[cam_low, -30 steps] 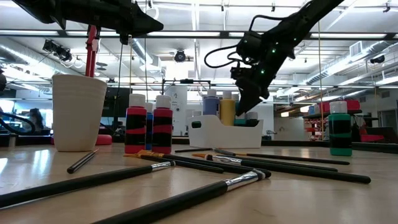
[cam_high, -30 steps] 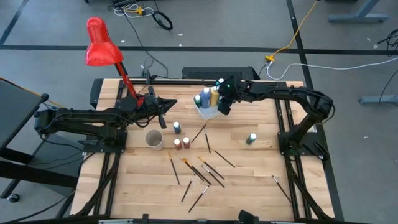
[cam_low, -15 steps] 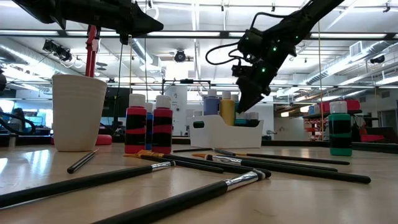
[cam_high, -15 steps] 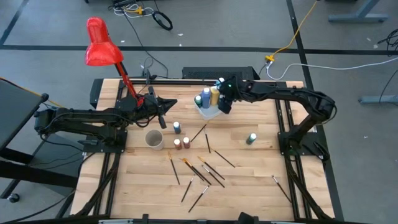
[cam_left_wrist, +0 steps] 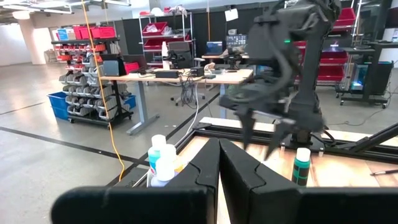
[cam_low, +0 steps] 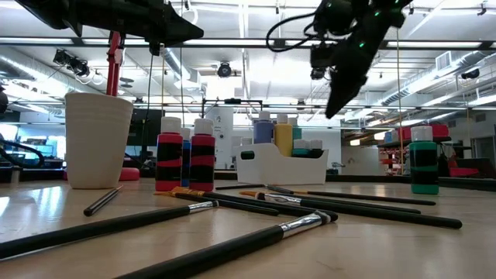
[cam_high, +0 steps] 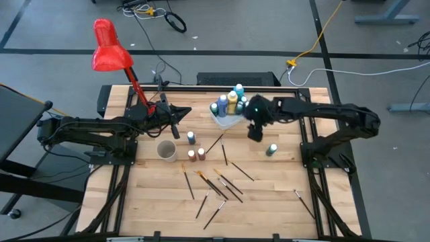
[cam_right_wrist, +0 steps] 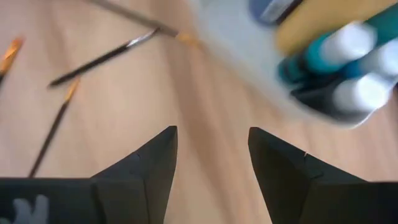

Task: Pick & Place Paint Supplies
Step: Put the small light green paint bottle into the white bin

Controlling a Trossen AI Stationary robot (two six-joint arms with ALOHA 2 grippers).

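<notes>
Wooden worktop (cam_high: 269, 181) in a workshop, seen from above, with a red lamp (cam_high: 107, 47) at its far left corner. A white tray (cam_high: 224, 119) near the far edge holds several paint bottles (cam_high: 228, 104), blue, yellow and teal. The right gripper (cam_high: 256, 132), which was down at the tray a second ago, has lifted and swung away toward the worktop's middle; its jaws are spread and hold nothing, as the right wrist view shows bare wood between them. That suggests a bottle has just been dropped off and the arm is going for the next item. One teal bottle (cam_high: 271, 149) stands alone just beyond the gripper, probably the next pick. Three more bottles (cam_high: 192, 138) stand near a beige cup (cam_high: 166, 150) left of centre, and about a dozen dark brushes (cam_high: 222, 185) lie scattered across the near half, one (cam_high: 299, 196) off to the right. The left gripper (cam_high: 176, 130) waits above the left side, jaws pressed together. Most supplies remain unsorted.
</notes>
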